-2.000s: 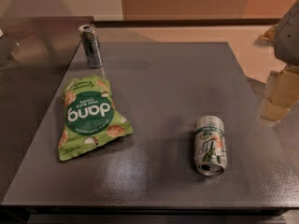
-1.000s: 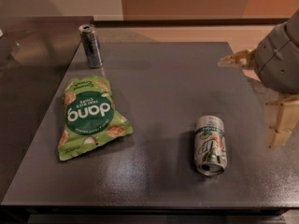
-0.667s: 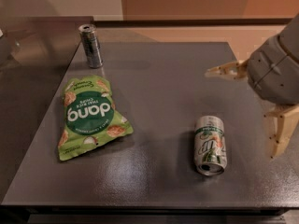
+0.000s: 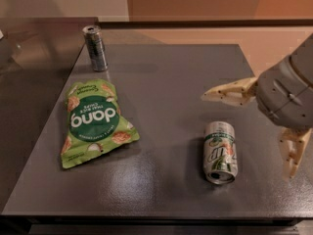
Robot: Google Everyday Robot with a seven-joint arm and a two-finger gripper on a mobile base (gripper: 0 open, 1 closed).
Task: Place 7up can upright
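The 7up can (image 4: 220, 152), silver-white with a green logo, lies on its side on the dark grey table (image 4: 166, 82), its top end toward the front edge. My gripper (image 4: 249, 133) hangs over the table's right side, just right of and above the can. Its two tan fingers are spread wide apart: one finger (image 4: 227, 93) points left above the can, the other finger (image 4: 293, 153) points down to the can's right. The gripper holds nothing and does not touch the can.
A green Dang chips bag (image 4: 93, 122) lies flat at the left. A slim dark grey can (image 4: 95, 48) stands upright at the back left. The table's front edge runs close below the 7up can.
My gripper has moved in from the right edge leftward toward the 7up can, with its fingers spread. The can, the bag and the dark can have not moved.
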